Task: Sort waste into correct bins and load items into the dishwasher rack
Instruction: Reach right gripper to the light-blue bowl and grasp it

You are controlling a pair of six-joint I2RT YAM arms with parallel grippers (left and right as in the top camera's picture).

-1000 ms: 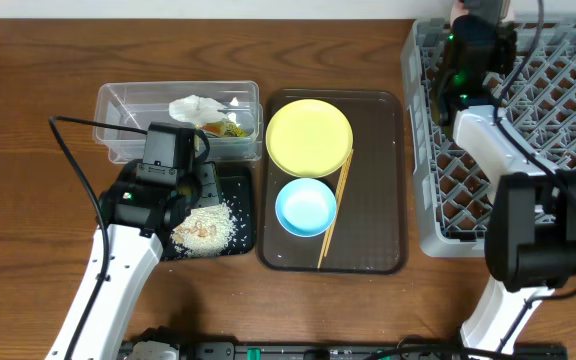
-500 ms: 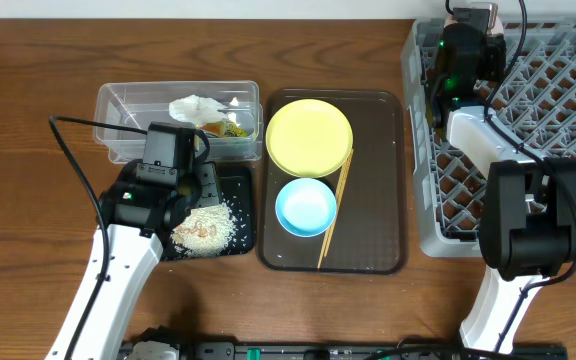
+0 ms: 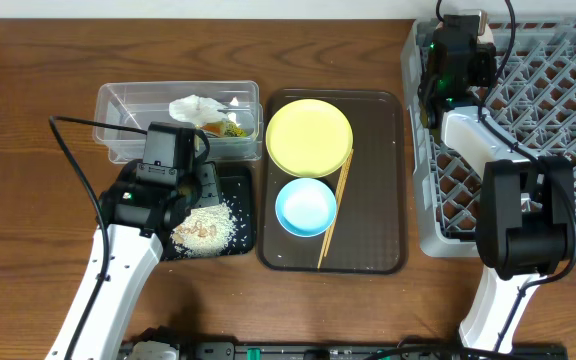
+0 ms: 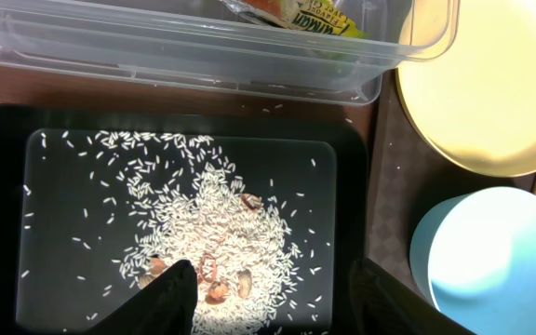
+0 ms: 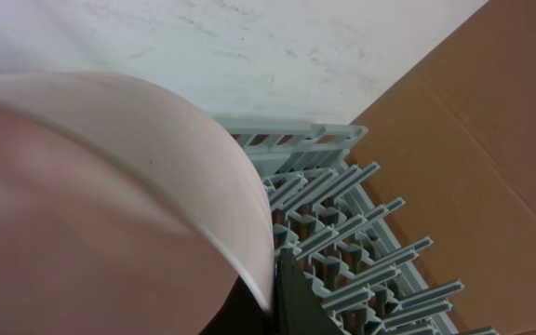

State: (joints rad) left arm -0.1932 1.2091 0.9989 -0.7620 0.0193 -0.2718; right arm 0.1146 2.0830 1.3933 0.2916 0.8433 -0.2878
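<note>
Pale pinkish-white bowl (image 5: 110, 205) is clamped by its rim in the right claw (image 3: 464, 24), which over the last sec has slid left, toward the far-left corner of the big grey plastic lattice rack (image 3: 568, 110). Can't tell if the bowl touches the tines yet, so I'd say loading is mid-step. Left claw (image 4: 275, 300) hasn't budged: fingers wide, empty, high above the shallow black rectangular tray (image 4: 7, 233) w/ loose whitish rice scraps (image 4: 203, 214). Clear rectangular plastic tub (image 3: 118, 100) has the crumpled white napkin (image 3: 196, 107) & green-yellow wrapper (image 3: 230, 127), so waste looks sorted. Dark brown serving tray (image 3: 373, 200) on the wooden surface (image 3: 28, 200) carries round yellow plate (image 3: 309, 137), light blue bowl (image 3: 305, 206) & wooden chopsticks (image 3: 334, 210), all yet to load. White cup not visible.
</note>
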